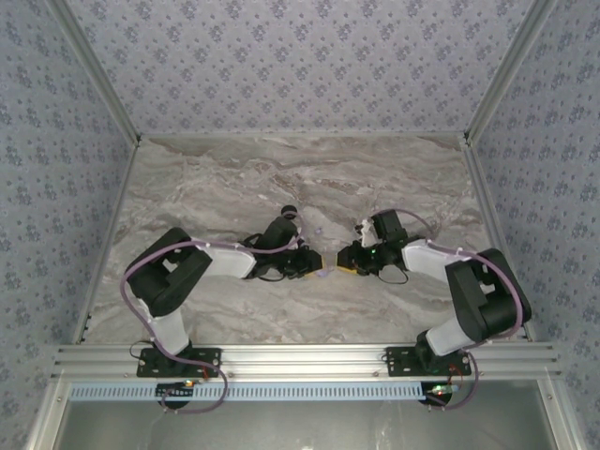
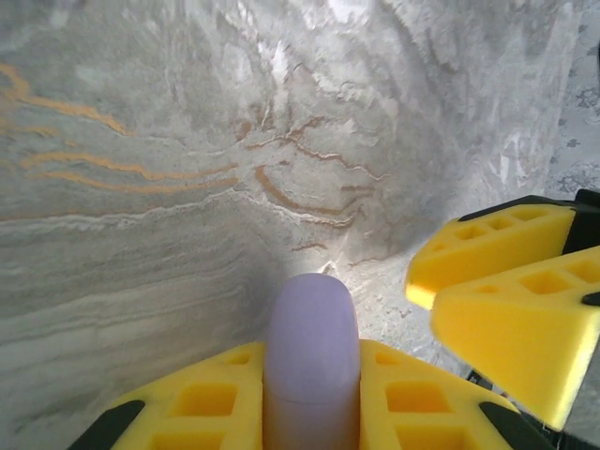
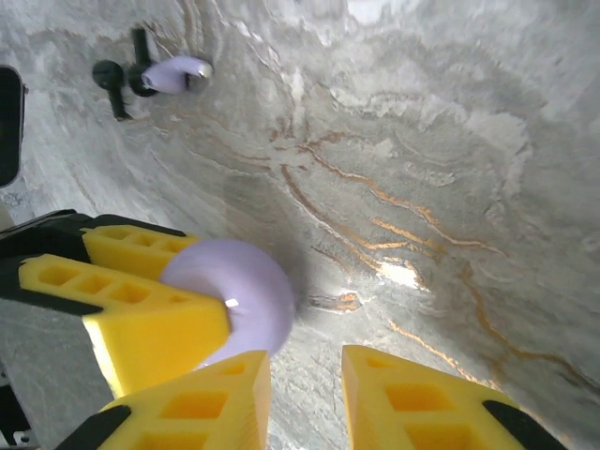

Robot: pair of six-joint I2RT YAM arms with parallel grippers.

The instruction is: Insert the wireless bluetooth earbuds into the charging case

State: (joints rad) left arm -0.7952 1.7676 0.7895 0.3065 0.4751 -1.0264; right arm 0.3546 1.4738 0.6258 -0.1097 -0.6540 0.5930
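Left gripper [image 2: 311, 354] is pinching a pale lilac round disc of smooth plastic [image 2: 311, 305] edge-on between its yellow fingers. The jaws are closed against the disc's two flat faces, so its rounded rim is sticking out past the fingertips. It is holding the disc low over the grey, orange-veined marble table [image 2: 169, 187], near the middle of the workspace. That presentation looks deliberate: with the rim exposed, the other arm has something to catch.

Right gripper [image 3: 307, 361] is facing it tip to tip, just beside the disc, with its own yellow fingers standing narrowly apart and nothing between them. Whether one of those fingertips is touching the disc cannot be told. Judging by the pose, the two arms are working on the disc together, perhaps passing or turning it, and are handling the task's own charging case at this moment.

The earbuds are lying elsewhere. In the right wrist view, the two tiny black wireless earbuds [image 3: 111, 82] are resting on the marble well apart from both grippers. One is showing its stem plainly, and the other is sitting against a small lilac oval piece [image 3: 176, 73] with a shiny end. Neither earbud is seated in anything.

The round lilac charging case is the disc in the left gripper. A dark rounded shape [image 3: 7, 112] at the left edge of that view may be another thing or part of an arm. By this reading, the insertion itself is not yet under way, and the left gripper is too occupied to fetch an earbud.
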